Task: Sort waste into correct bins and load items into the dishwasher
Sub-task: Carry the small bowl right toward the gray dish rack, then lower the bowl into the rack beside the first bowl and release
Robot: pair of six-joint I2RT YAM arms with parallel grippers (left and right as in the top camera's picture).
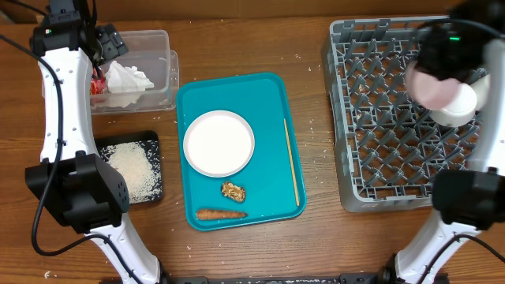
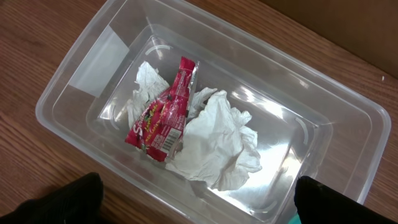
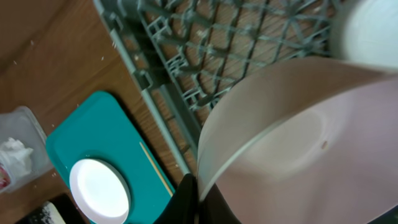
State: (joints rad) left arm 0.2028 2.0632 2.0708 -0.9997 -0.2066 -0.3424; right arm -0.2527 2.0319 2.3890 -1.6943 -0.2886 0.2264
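Observation:
My right gripper (image 3: 202, 202) is shut on the rim of a pale pink bowl (image 3: 292, 137) and holds it above the grey dishwasher rack (image 1: 379, 118); the bowl (image 1: 430, 87) shows beside a white cup (image 1: 458, 102) in the overhead view. My left gripper (image 2: 196, 205) is open and empty above the clear plastic bin (image 2: 81, 81), which holds a red wrapper (image 2: 163, 115) and crumpled white tissue (image 2: 217, 143). The teal tray (image 1: 272, 102) carries a white plate (image 1: 218, 143), a wooden chopstick (image 1: 291, 162), a carrot piece (image 1: 221, 213) and a walnut-like scrap (image 1: 233, 190).
A black tray of white grains (image 1: 134, 170) lies left of the teal tray. The clear bin (image 1: 158, 47) stands at the back left. Crumbs dot the wooden table.

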